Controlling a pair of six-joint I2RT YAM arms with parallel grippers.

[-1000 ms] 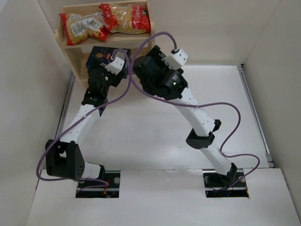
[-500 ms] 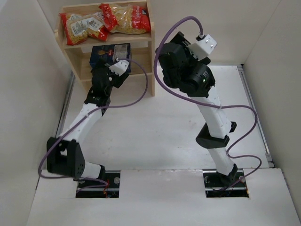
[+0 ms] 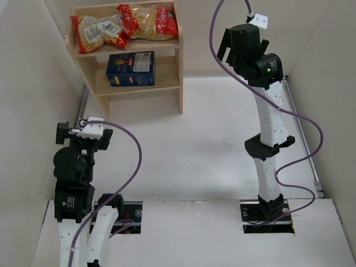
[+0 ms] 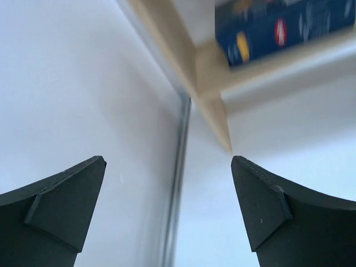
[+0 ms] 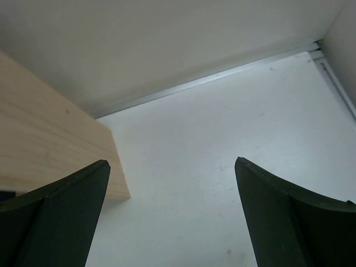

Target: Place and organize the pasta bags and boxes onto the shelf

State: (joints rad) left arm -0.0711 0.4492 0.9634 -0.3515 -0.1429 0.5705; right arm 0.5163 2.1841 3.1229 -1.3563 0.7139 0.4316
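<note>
Up at the upper left of the overhead frame, on the top tier of the shelf [image 3: 179,67]: a bag [image 3: 97,31] touching a second bag [image 3: 149,22]; on the lower tier, the dark blue box [image 3: 131,69]. Lower left, left claw [image 4: 167,167] spread wide, empty, well apart from the shelf. Upper right, right claw [image 5: 172,167] spread wide too, empty, over the table [image 3: 183,144].

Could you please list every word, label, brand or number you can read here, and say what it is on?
No text is legible.
Blue box: red logo and pale print, too small from above, blurred in the left wrist view.
Left bag and right bag: white labels, too small to read.
</note>
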